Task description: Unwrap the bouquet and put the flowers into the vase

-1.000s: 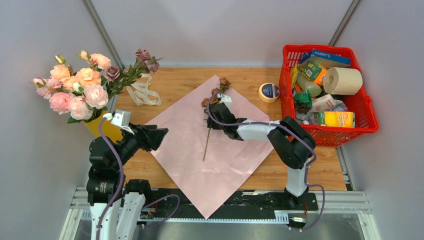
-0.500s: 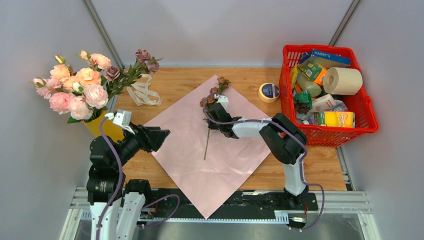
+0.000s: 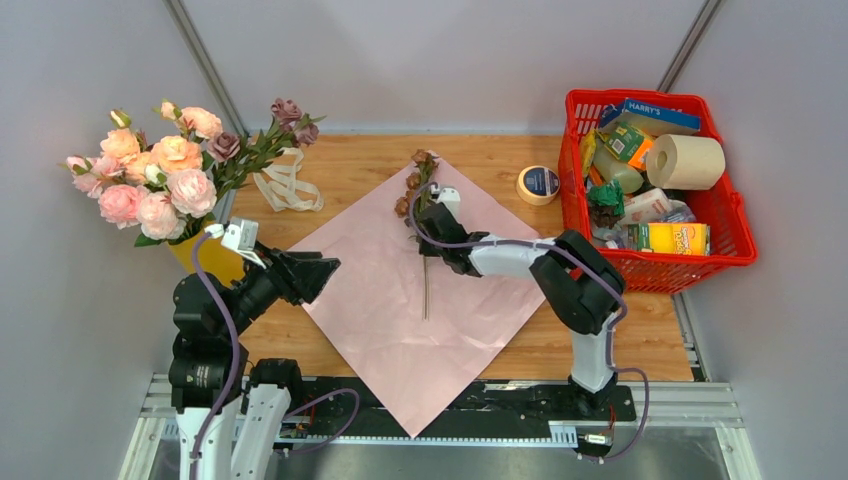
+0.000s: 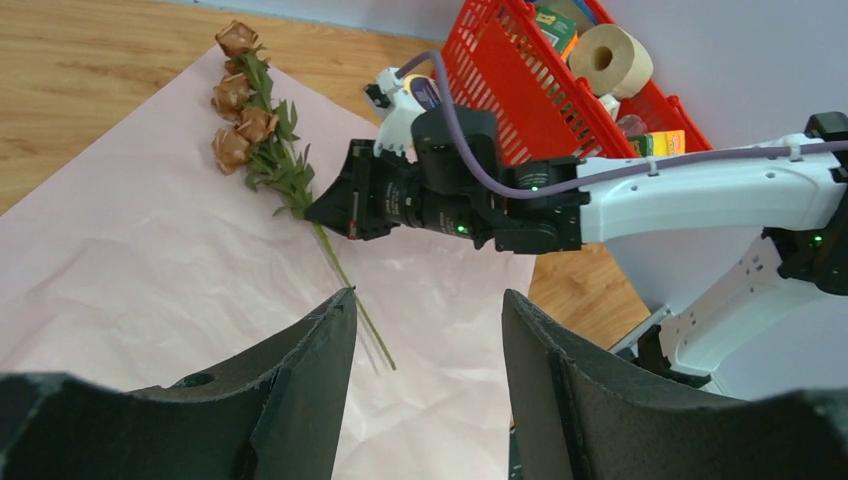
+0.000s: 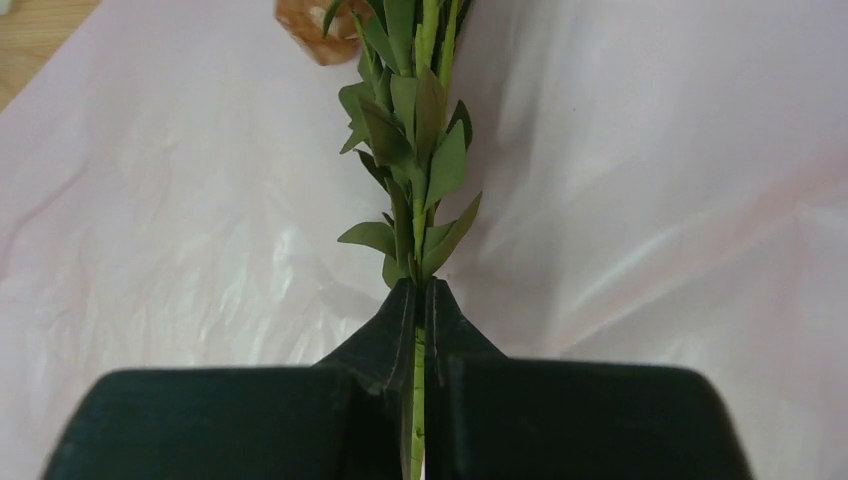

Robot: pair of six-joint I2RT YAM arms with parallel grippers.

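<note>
Most flowers [image 3: 160, 175] already stand in the yellow vase [image 3: 205, 257] at nine o'clock, and the paper [image 3: 370, 300] lies flat on the surface [image 3: 500, 155]. One brown-rose stem [image 3: 425, 295] is left at the centre, blooms toward twelve, cut end toward six. Your right tool [image 3: 428, 225] pinches it mid-stem; your left tool [image 3: 318, 272] hangs spread, empty.

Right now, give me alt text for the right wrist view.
The right tool is shut on a leafy green stem that runs straight up the frame. A brownish bloom shows at the top edge, and pink paper lies beneath.
</note>
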